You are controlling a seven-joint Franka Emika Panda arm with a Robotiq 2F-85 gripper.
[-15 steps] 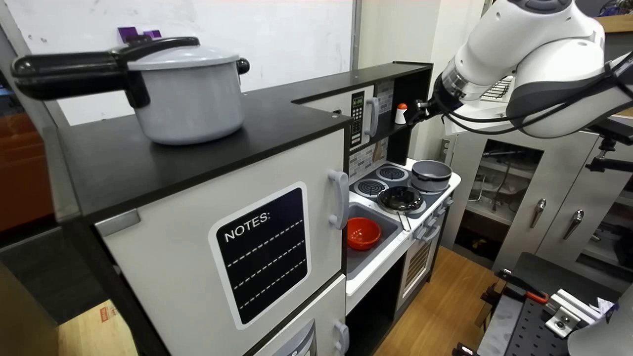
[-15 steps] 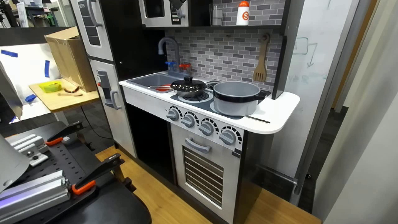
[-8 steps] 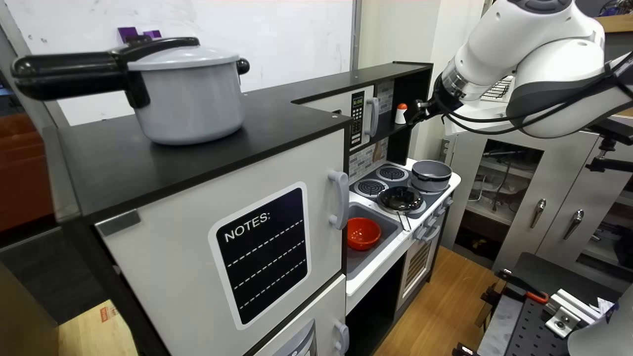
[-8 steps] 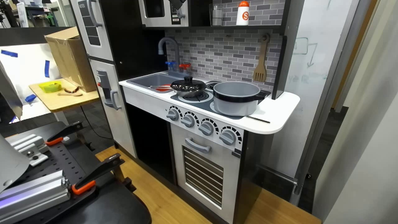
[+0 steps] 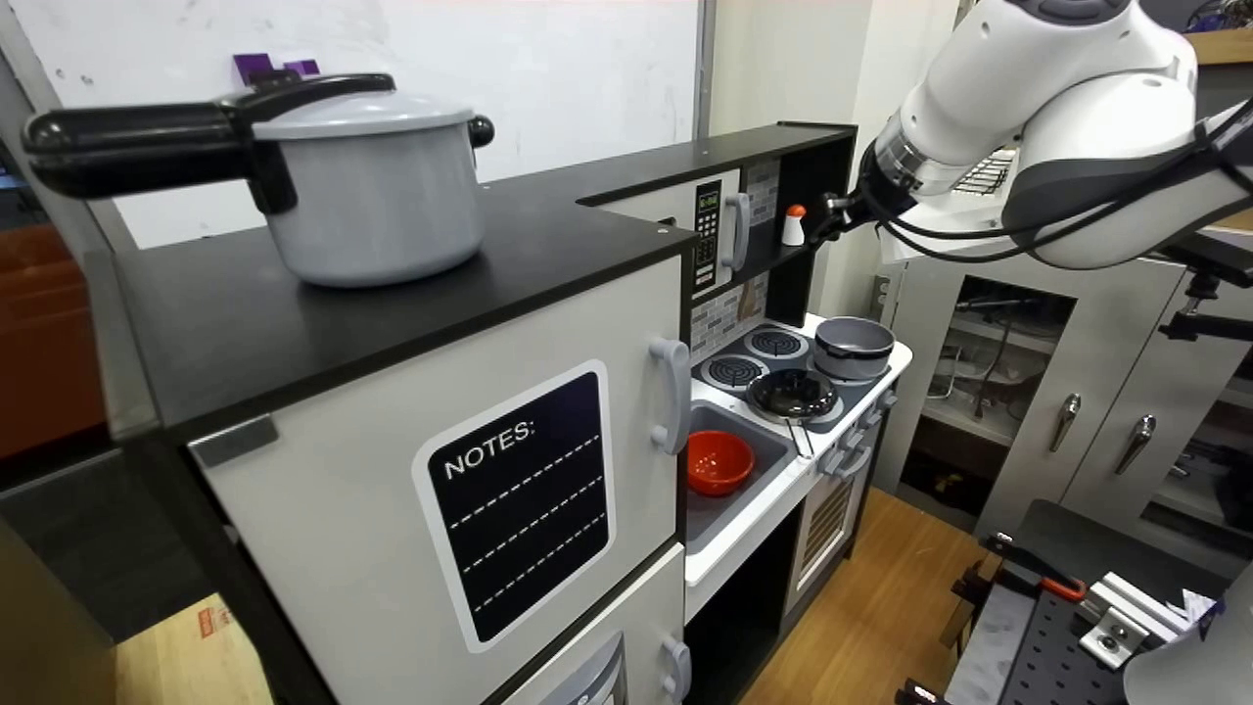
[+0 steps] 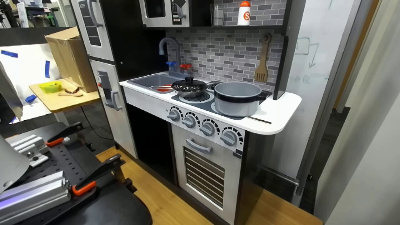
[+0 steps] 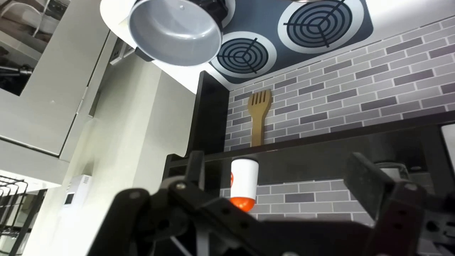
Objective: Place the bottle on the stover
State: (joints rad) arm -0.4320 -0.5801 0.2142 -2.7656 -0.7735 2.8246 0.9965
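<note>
Bottle (image 6: 244, 14), white with orange cap (image 6: 245, 3), upright on the shelf (image 6: 231, 28) above the stover (image 6: 204, 137); likely light, stiff, smooth plastic, prone to slipping or tipping, best clasped across its middle, below the cap; gripper (image 7: 279, 169) spread and empty, apart from it.

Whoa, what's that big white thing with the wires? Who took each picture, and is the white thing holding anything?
The white thing is a robot arm. At its end is a gripper with two dark fingers, spread apart and holding nothing. Two cameras watch from outside the robot. The wrist picture, from a camera on the arm itself, looks upside down. The white bottle with the orange cap stands on a shelf. Below is the toy stove, carrying a grey pot and a pan with a black lid. A red bowl sits in the sink. The robot's job is putting the bottle on that stove.
</note>
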